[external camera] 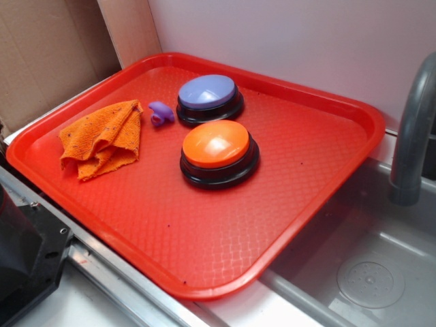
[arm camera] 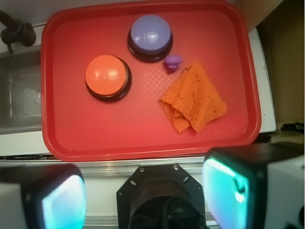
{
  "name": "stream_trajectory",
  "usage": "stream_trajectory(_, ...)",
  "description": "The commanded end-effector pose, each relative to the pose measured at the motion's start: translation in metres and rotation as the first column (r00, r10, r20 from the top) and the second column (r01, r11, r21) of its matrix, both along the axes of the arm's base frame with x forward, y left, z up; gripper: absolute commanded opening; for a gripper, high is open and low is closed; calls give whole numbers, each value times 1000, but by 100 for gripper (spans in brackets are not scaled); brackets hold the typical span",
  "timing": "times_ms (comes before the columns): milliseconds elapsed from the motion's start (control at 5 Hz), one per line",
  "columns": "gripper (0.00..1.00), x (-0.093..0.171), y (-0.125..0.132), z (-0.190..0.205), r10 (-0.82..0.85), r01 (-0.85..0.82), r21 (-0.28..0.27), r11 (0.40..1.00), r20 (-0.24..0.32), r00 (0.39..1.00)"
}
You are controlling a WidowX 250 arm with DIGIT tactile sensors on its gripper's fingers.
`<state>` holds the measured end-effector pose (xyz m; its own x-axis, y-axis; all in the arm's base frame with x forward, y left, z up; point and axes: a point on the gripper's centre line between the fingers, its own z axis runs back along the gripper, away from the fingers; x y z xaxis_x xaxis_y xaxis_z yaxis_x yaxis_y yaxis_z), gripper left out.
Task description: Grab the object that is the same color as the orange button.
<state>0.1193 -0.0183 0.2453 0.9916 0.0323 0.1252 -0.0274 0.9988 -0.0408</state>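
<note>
A small orange woven rag lies crumpled on the left side of the red tray; in the wrist view it lies right of centre. The orange button with a black base sits mid-tray, also seen in the wrist view. My gripper is open and empty, high above the robot base, off the tray's near edge, well clear of the rag. Its fingers do not show in the exterior view.
A purple-topped button sits at the tray's back, with a small purple plastic piece beside it, next to the rag. A grey faucet and metal sink are at the right. Cardboard stands behind left.
</note>
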Motion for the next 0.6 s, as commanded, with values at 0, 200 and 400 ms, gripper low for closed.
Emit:
stream_trajectory(0,100,0,0,0,0,0,0,1000,0,1000)
stream_trajectory(200,100,9,22,-18,149,-150,24,988,21,989)
stream_trajectory(400,100,24,54,-51,267,-267,24,963,25,963)
